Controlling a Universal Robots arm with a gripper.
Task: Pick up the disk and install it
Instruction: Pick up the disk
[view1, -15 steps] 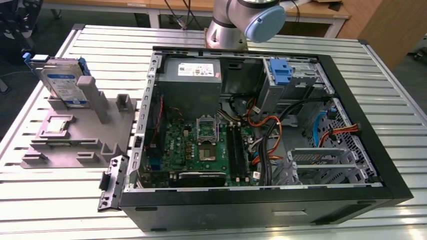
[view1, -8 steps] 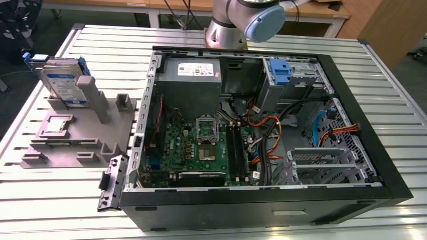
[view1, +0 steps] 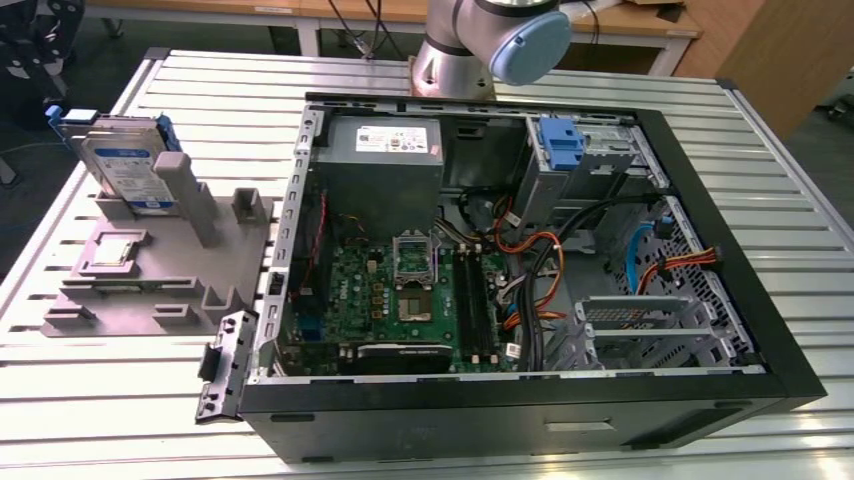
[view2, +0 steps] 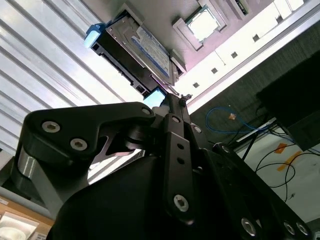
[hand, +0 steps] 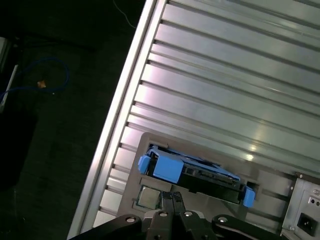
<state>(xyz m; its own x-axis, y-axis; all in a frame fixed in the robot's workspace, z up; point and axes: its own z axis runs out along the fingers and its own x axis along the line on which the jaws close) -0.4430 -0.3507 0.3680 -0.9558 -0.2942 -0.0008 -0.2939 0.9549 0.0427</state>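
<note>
Gripper links loom in both wrist views, jaws pressed together on nothing, tips aimed at the disk but apart from it. That disk stands on edge in a grey stand at ten o'clock in the exterior view, with a slanted post across its face and a chip at its six o'clock. At the stand's three o'clock an open case sits on the slatted table, holding a power supply at eleven o'clock, a blue bracket at one o'clock and cables strung between the bays.
</note>
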